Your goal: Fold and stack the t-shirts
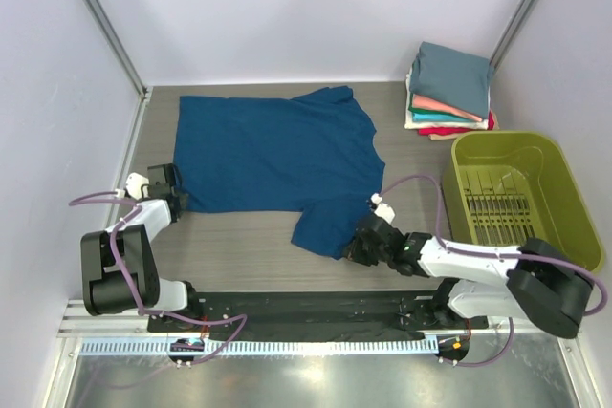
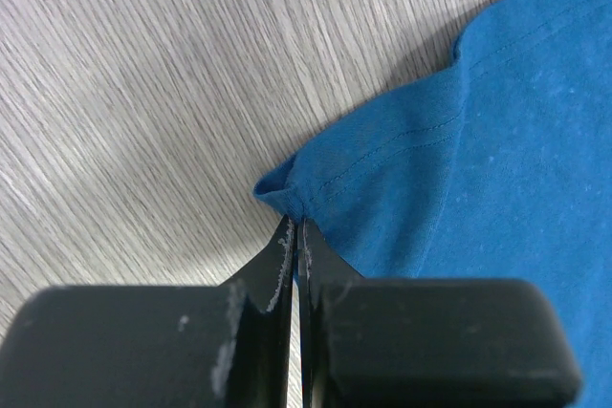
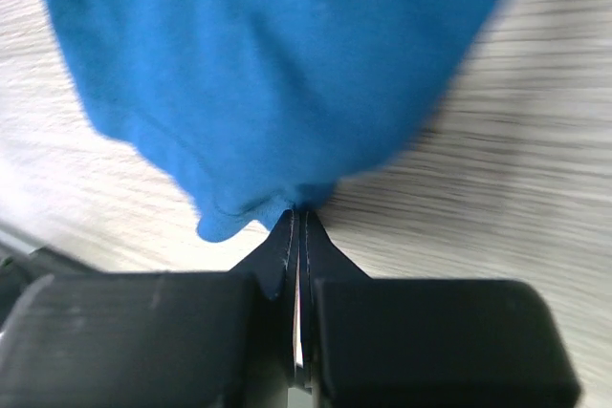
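Both pairs of jaws are clamped shut on the blue shirt (image 1: 268, 150), which lies spread on the table (image 1: 244, 247). The left gripper (image 2: 296, 225) nips its hem corner, cloth fanning ahead and rightward; the right gripper (image 3: 299, 212) pinches a sleeve tip, cloth bulging just ahead.

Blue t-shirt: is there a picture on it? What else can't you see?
1. Blue t-shirt, top view: only plain blue shows; the side facing the table is hidden.
2. Folded stack, top view: the slate-teal shirt covers the others; only thin edges show, too small to count.
3. Right wrist view: blur smears the cloth at the right tool, so stitching is unreadable.
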`<state>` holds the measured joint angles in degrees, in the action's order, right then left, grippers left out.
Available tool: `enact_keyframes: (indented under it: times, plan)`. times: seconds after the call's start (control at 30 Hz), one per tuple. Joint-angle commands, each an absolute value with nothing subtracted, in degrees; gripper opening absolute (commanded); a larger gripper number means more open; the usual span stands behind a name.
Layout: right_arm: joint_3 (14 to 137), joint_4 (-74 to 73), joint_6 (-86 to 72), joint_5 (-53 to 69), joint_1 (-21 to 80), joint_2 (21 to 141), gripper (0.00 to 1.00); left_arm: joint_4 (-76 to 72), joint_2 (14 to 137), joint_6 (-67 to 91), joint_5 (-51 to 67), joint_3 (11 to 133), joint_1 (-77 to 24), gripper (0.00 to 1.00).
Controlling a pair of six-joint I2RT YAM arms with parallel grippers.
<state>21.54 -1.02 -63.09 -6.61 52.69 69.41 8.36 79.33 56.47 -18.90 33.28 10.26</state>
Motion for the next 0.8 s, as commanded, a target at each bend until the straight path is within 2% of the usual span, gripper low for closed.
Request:
enact_keyframes:
  times: [0.0,0.2,0.47,0.63,0.77]
  plan:
    - [21.35,-11.32,-61.17,-15.11,52.73,63.49,0.01,6.77,77.61,55.37,-18.02,32.26,10.55,0.0]
    - [24.69,-25.46,-60.73,-21.52,52.73,50.65,0.02,7.12,72.7,55.02,-14.6,29.54,9.06,0.0]
    - [28.03,-33.74,-60.56,-22.15,52.82,42.55,0.01,10.98,64.87,57.39,-9.32,26.02,6.16,0.0]
    - [34.43,-37.97,-57.76,-23.64,52.73,41.57,0.02,19.48,56.71,57.48,-8.78,27.68,5.71,0.0]
    - [41.64,-37.62,-52.22,-28.2,52.65,45.25,0.01,26.27,52.83,57.13,-10.81,34.78,5.71,0.0]
